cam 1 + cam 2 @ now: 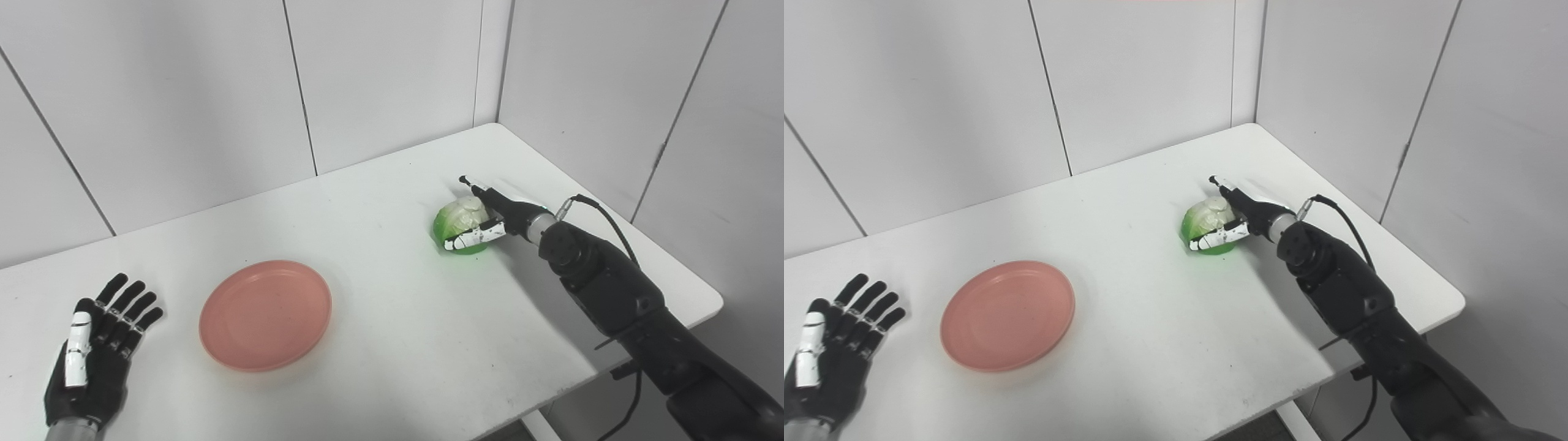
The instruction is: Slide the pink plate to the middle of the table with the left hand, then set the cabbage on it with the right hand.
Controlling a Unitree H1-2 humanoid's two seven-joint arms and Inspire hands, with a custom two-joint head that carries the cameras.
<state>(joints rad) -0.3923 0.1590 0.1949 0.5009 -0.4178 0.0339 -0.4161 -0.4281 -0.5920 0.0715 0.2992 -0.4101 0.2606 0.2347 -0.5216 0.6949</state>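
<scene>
Right hand (490,217) open around cabbage (458,225) near far-right table edge; left hand (98,349) released, flat beside pink plate (265,315).

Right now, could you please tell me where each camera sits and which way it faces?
Left eye view: head-mounted, looking down at the white table; open left hand, right hand still open at the green cabbage.
Right eye view: beside it, same downward aim, both arms entering from below.
Shared: round pink plastic plate, cabbage, both hands.

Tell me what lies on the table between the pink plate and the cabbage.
Nothing: only bare white table separates the pink plate from the cabbage, which the right hand is about to grip. Both eye views show it.
</scene>
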